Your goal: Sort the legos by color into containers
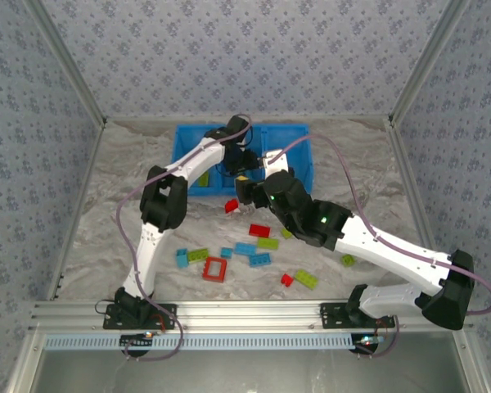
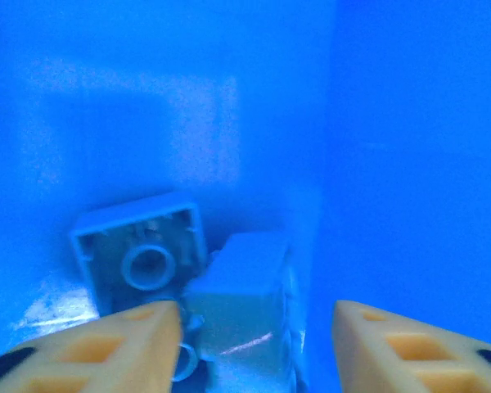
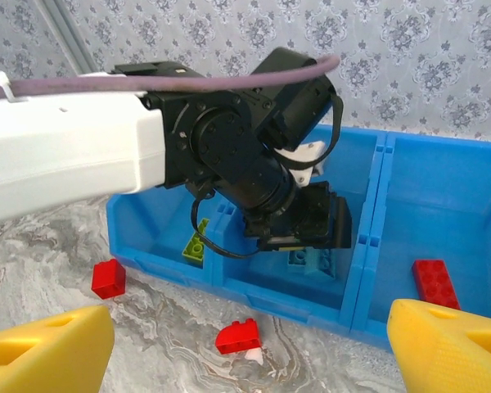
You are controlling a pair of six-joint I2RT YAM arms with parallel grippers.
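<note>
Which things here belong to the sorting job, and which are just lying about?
Job: loose legos, binned legos, blue bin, left fingers, right fingers.
Lying about: purple cable, aluminium rail, marbled tabletop.

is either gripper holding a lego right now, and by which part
Nothing is held. The left gripper is open above light blue bricks lying in the bin; the right gripper is open and empty.

Glossy moulded blue plastic containers [image 3: 382, 205], shiny smooth plastic legos [image 3: 435, 282], matt marble-patterned table [image 3: 147, 327].
</note>
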